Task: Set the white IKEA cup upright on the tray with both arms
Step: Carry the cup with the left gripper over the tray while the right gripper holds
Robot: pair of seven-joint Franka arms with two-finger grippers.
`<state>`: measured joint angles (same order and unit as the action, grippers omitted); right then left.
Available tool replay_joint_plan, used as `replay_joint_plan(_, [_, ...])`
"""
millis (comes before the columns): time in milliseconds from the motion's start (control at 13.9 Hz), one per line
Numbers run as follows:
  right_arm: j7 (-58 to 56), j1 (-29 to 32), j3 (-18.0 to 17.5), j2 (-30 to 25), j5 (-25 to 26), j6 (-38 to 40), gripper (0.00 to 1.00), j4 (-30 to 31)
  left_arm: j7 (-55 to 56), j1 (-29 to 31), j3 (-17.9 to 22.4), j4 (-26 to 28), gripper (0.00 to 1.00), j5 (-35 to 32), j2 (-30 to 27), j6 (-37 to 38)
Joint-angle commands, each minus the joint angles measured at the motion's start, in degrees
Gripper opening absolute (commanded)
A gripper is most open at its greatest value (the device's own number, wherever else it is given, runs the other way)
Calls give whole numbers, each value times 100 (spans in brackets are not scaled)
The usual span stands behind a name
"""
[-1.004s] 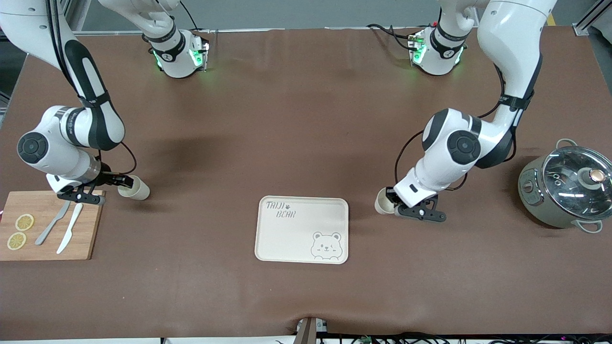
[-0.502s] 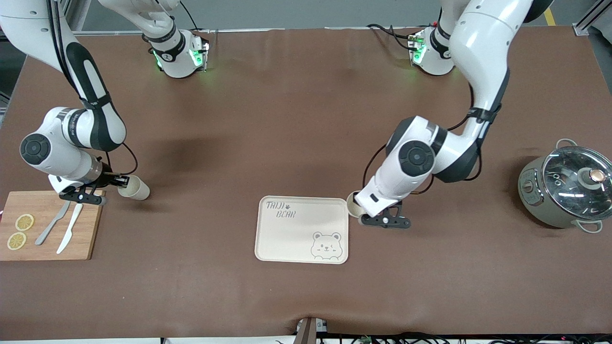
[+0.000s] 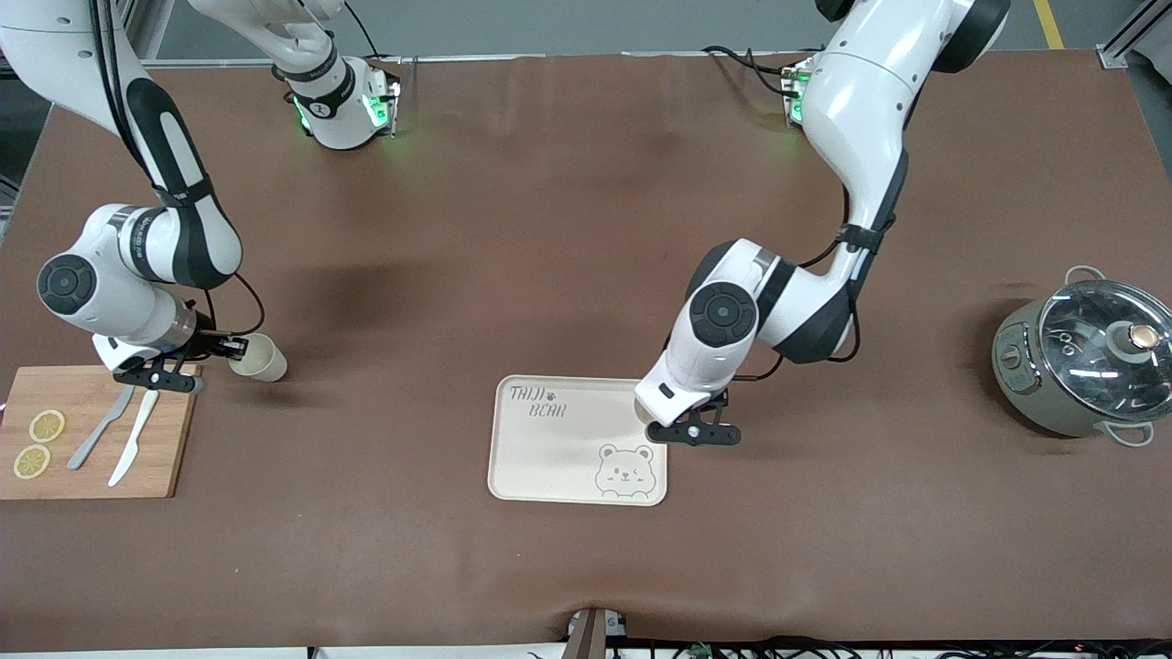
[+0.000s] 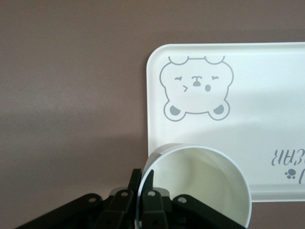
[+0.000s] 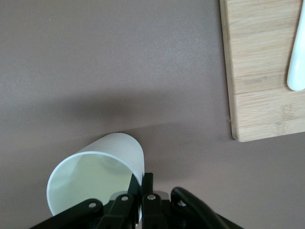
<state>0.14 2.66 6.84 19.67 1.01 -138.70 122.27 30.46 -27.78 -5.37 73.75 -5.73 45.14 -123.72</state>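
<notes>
Two white cups are in play. My left gripper [image 3: 654, 414] [image 4: 143, 179] is shut on the rim of one white cup [image 4: 195, 186]. It holds that cup mouth-up over the edge of the cream tray [image 3: 549, 458] [image 4: 267, 90] toward the left arm's end, near the bear drawing. In the front view the wrist hides most of this cup. My right gripper [image 3: 236, 349] [image 5: 142, 183] is shut on the rim of the second white cup [image 3: 261, 359] [image 5: 95, 179]. This cup stands upright on the brown table beside the wooden cutting board [image 3: 92, 430].
The cutting board [image 5: 262, 62] carries two lemon slices [image 3: 38, 442], a grey knife [image 3: 99, 439] and a white knife [image 3: 135, 448]. A grey pot with a glass lid [image 3: 1085, 361] stands toward the left arm's end of the table.
The left arm has carried its cup from the table beside the tray to over the tray's edge. The right gripper has shut on the second cup's rim.
</notes>
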Motion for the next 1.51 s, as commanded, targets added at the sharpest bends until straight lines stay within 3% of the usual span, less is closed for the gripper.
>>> replay_joint_plan(0, [-14,121,-60,-7,30,-25,0,-1,126,-105,63,-562,0,-25,362,120])
replay_joint_plan(143, [-14,112,-60,-25,30,-16,0,7,205,-167,63,-853,0,-25,617,76])
replay_joint_plan(1434, [134,-37,-183,-138,-31,1046,0,-660,223,-211,54,-801,0,248,1128,-1225])
